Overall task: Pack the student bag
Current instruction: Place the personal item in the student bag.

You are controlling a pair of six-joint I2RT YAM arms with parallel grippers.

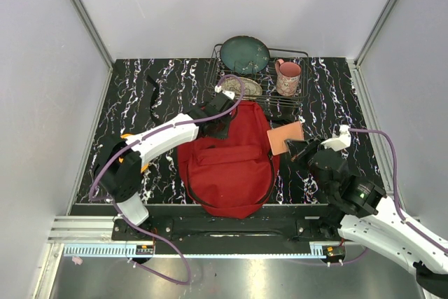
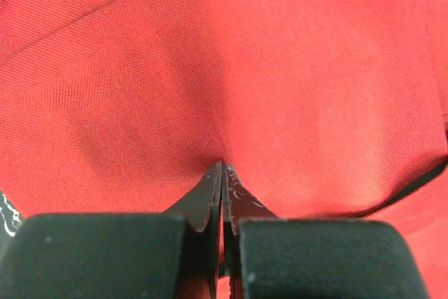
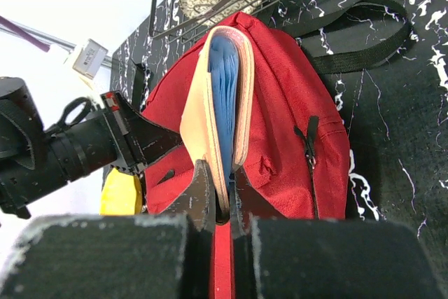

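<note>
Packing has hardly begun, as far as one can judge. The notebook (image 3: 196,117) is outside the student bag (image 1: 227,166), clamped edge-on between the fingers of the right gripper (image 3: 222,204), just at the bag's right side. The left gripper (image 2: 222,167) is closed over the upper middle of the bag's front, probably about to lift the mouth, but no opening is visible. The bag lies flat in the middle of the black marbled table (image 1: 133,103). A dish rack (image 1: 301,52) stands at the far side, and white walls (image 1: 42,68) surround the table.
</note>
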